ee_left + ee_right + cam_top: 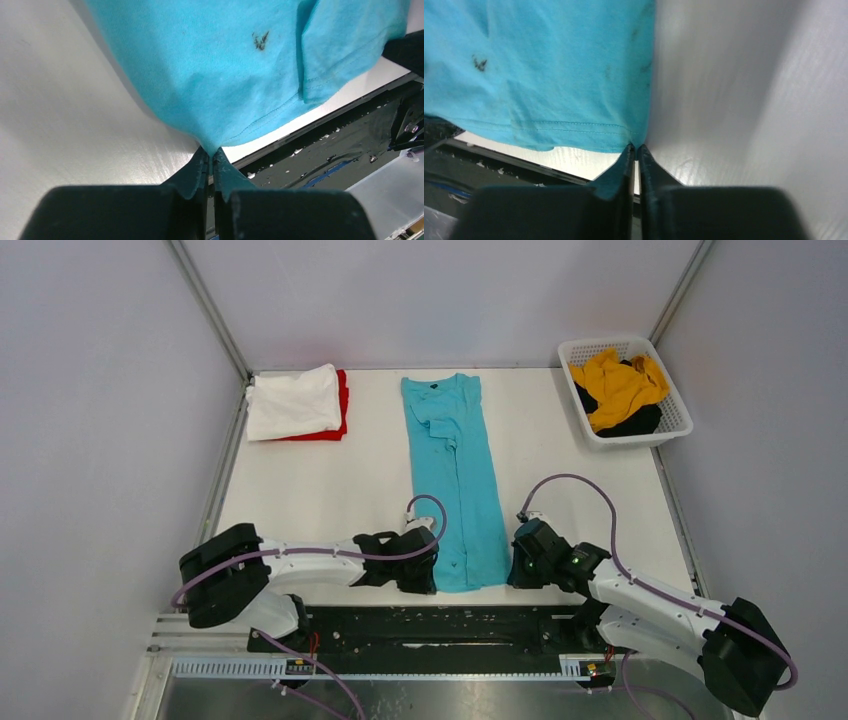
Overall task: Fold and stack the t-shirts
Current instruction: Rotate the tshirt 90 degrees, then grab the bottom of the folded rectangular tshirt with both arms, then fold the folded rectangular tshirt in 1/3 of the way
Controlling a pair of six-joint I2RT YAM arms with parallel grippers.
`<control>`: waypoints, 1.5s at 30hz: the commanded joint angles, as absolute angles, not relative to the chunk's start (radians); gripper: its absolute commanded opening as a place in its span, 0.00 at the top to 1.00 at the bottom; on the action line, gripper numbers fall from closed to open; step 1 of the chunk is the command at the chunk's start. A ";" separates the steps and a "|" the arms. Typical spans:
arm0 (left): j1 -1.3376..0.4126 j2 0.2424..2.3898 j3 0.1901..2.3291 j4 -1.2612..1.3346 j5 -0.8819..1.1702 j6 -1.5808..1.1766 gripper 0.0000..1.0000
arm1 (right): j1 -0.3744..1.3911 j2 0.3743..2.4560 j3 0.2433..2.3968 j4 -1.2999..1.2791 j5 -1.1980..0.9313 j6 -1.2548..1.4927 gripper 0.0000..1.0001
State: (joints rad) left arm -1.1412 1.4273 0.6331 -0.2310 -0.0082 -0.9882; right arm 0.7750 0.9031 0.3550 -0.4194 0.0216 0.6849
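The left hand [210, 156] is pinched shut on the near left hem corner of the turquoise t-shirt [455, 475], and the right hand [635, 149] is clamped on the near right corner. The shirt lies as a long narrow strip down the middle of the white surface [320, 490], collar at the far end. At far left a folded white t-shirt [293, 400] rests on a red t-shirt [343, 400]. At far right a mustard-yellow t-shirt [618, 383] and a black t-shirt [632, 424] sit in the basket [682, 410].

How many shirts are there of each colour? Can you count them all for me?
turquoise t-shirt: 1
white t-shirt: 1
red t-shirt: 1
mustard-yellow t-shirt: 1
black t-shirt: 1
Total: 5
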 commanded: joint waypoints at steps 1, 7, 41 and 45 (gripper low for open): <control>-1.161 1.379 0.599 -0.303 -0.036 -1.006 1.00 | 0.773 0.926 0.350 -0.397 -0.155 0.675 1.00; -1.221 1.293 0.560 -0.313 -0.060 -0.992 1.00 | 0.800 0.761 0.305 -0.483 -0.264 0.695 1.00; -0.679 1.544 1.033 -0.229 -0.064 -0.679 1.00 | 0.513 1.327 0.915 -0.232 0.015 0.592 1.00; -0.632 1.639 1.113 -0.230 -0.039 -0.657 1.00 | 0.468 1.435 0.989 -0.185 -0.046 0.563 1.00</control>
State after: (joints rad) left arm -0.6697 1.5734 1.0203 -0.2649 -0.0742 -0.7063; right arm 0.5072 1.3605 0.9047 -0.2485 0.0113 0.6125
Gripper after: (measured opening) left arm 0.025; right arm 0.020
